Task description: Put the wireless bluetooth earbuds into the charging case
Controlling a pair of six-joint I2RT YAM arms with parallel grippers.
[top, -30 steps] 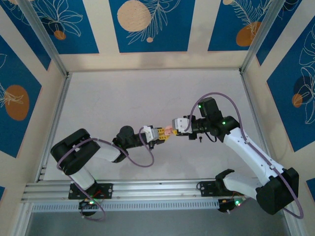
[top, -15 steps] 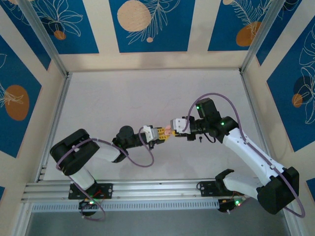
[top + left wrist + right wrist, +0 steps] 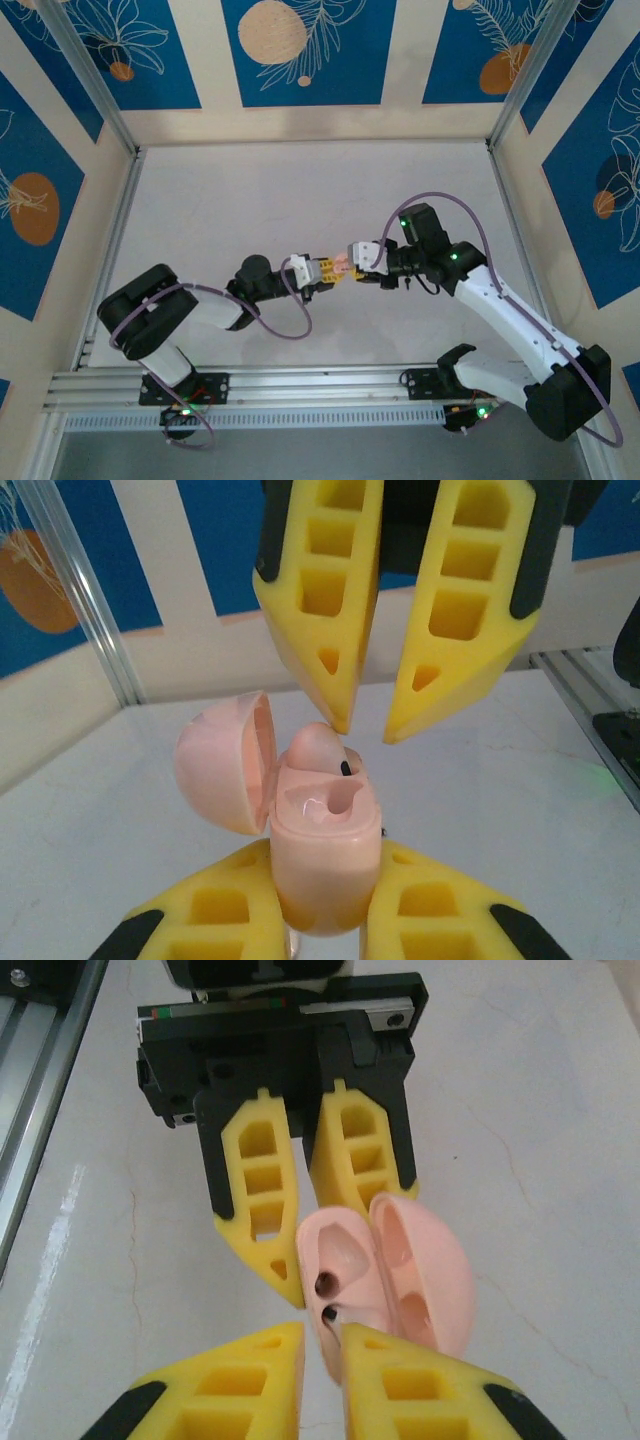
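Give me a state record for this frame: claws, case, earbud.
left claw: shut on the charging case, gripping its base
right claw: jaws slightly parted just off the case's open end, nothing between them
lid: swung open to one side
earbud: pink rounded end pokes out of the case; cannot tell if fully seated
contact: right claw tips near the case, apparently not touching
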